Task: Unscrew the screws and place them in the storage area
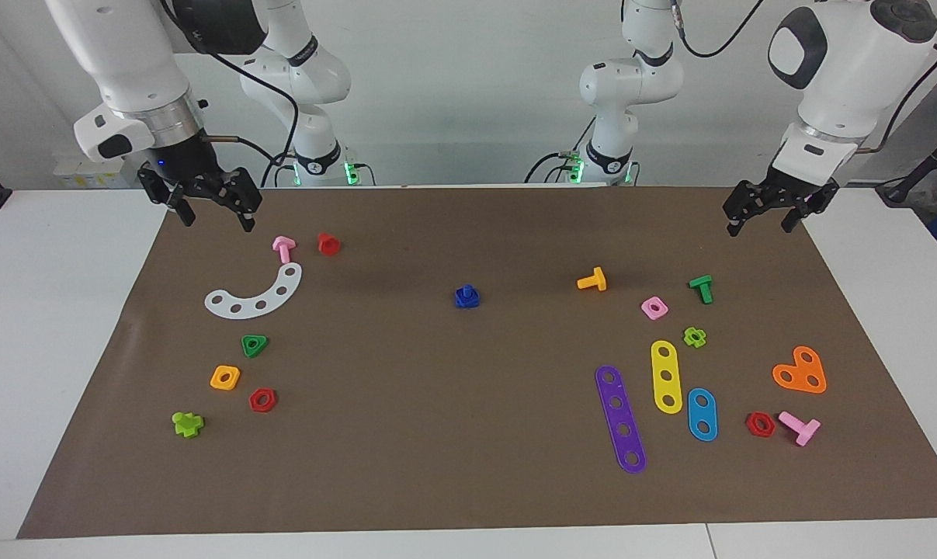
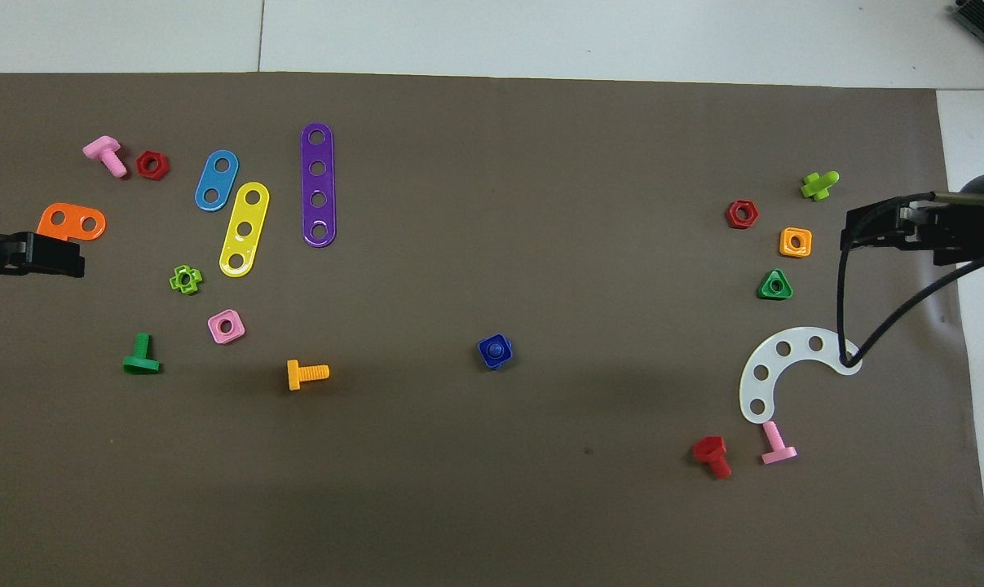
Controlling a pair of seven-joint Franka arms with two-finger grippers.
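Both claws hang wide and empty. The left claw [image 1: 771, 213] hovers over the mat's side at the left arm's end, near the orange piece; the right claw [image 1: 212, 208] hovers over the matching side at the right arm's end, just above the pink bolt [image 1: 283, 248] and the white curved strip [image 1: 255, 295].

Out in the middle of the mat, well apart from both, sits the dark-blue screw [image 1: 466, 296], threaded into a blue square nut [image 2: 487, 359] and standing with its shank up. Nothing is unscrewed yet.

The storage area [image 1: 313, 341], the bare mat by that strip, the green triangle nut [image 1: 254, 345], the orange square nut [image 1: 225, 377] and the red hexagon nut [image 1: 262, 400], lies toward the right arm's end.

To do this well, I'd say one claw should pin the nut flat while the other comes straight down on the screw, grips square and twists without tilting. The piece is small and light, so a slanted approach could skid it away.
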